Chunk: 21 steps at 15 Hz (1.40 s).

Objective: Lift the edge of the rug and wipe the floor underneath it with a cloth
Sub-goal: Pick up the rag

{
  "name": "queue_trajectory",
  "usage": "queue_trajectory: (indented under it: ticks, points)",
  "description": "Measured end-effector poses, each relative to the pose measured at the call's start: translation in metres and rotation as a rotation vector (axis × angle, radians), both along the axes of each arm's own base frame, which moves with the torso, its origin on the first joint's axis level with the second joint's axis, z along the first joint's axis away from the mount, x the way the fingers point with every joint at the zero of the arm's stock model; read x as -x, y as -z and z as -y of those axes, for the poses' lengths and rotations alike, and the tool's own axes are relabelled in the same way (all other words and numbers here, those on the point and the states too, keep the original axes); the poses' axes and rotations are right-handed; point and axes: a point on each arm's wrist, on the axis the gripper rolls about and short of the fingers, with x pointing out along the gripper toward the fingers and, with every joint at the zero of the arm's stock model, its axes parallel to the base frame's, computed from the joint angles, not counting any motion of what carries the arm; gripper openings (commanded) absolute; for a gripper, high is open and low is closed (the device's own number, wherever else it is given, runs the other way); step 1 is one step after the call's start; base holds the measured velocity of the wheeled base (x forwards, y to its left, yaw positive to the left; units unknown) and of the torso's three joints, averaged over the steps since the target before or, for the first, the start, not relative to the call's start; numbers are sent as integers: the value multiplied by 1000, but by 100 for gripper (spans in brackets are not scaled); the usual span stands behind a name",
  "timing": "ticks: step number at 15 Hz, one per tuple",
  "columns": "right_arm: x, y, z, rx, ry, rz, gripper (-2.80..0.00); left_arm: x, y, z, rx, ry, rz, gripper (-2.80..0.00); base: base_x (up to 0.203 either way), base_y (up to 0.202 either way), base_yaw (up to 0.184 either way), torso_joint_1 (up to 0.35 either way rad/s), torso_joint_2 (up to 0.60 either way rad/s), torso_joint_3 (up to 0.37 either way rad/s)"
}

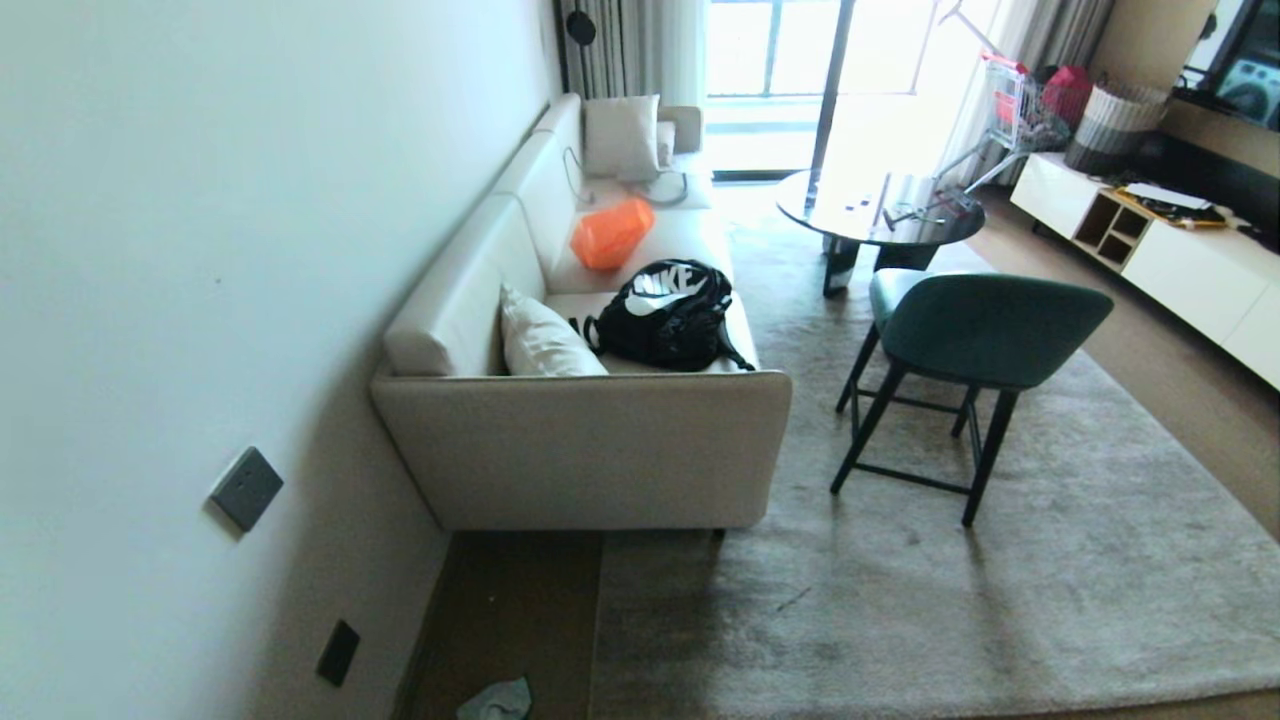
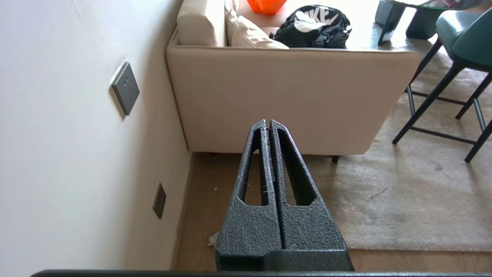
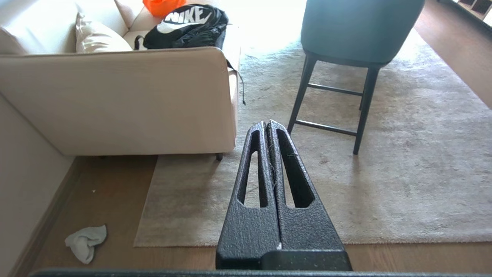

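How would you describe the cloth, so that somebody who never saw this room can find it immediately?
Start at the beige sofa standing against the white wall. In front of its near end, a strip of brown wood floor runs between the wall and the rug edge. The cloth lies crumpled there near the wall, small and pale grey-blue, the only loose item on the bare planks.

A grey-beige rug [image 3: 384, 184] is laid on brown wood-grain floor [image 3: 111, 192]; a pale grey-blue cloth [image 3: 85, 242], black backpack [image 1: 665, 315] and teal chair [image 1: 985, 325] are seen.

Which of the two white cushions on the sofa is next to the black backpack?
The cushion at the sofa's near end, beside the black backpack; the other cushion stands at the far end, beyond the orange bag.
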Motion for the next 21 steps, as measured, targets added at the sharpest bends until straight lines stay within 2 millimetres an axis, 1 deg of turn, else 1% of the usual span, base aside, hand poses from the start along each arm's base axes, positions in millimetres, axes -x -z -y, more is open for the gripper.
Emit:
queue_trajectory:
  ticks: [11, 21]
  points:
    - [0, 0, 0, -1, 0, 1, -280, 0, 0, 0, 0, 0, 0, -280, 0, 0, 0, -136, 358, 216]
    - [0, 0, 0, -2, 0, 1, -280, 0, 0, 0, 0, 0, 0, -280, 0, 0, 0, -166, 525, 354]
